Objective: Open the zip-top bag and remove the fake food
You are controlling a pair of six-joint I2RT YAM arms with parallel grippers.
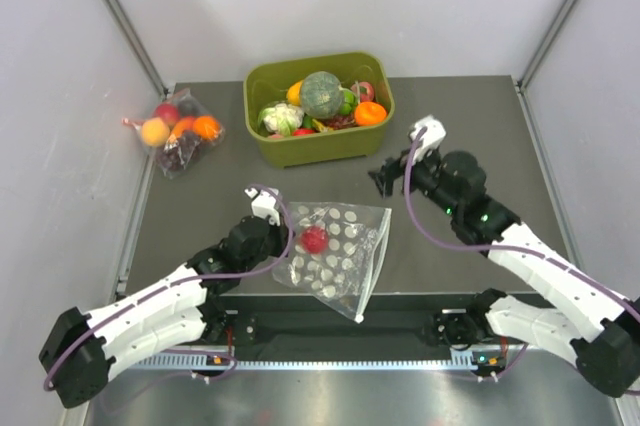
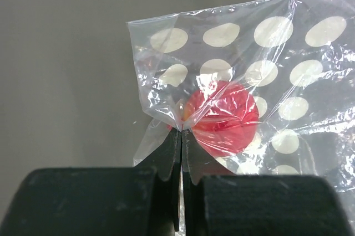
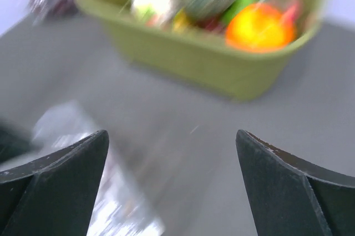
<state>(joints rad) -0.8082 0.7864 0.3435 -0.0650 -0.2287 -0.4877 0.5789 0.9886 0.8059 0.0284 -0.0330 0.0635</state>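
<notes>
Left wrist view: the left gripper (image 2: 181, 136) is seen shut tight on one edge of the bag (image 2: 260, 75), and a bit of clear plastic is pinched between its black fingers. One red fruit (image 2: 222, 117) is seen inside the bag, just past the pinched spot, over the white dots. Whether the zip is open cannot be told.

From above, the bag is found on the near middle of the table (image 1: 470, 116), between the two arms, and it is gripped at its left side.

The right gripper (image 1: 385, 178) is held wide open, and nothing is gripped in it. It is placed just behind the bag's far right corner, apart from the bag, over the table.

Farther back, a green tub (image 1: 330, 146) is set in the middle. A dark green pumpkin (image 1: 321, 93), an orange fruit (image 1: 370, 113) and a white cauliflower (image 1: 281, 118) are piled in it with other toy food. A small bag (image 1: 180, 131) of fruit is seen at the far left edge of the table.
</notes>
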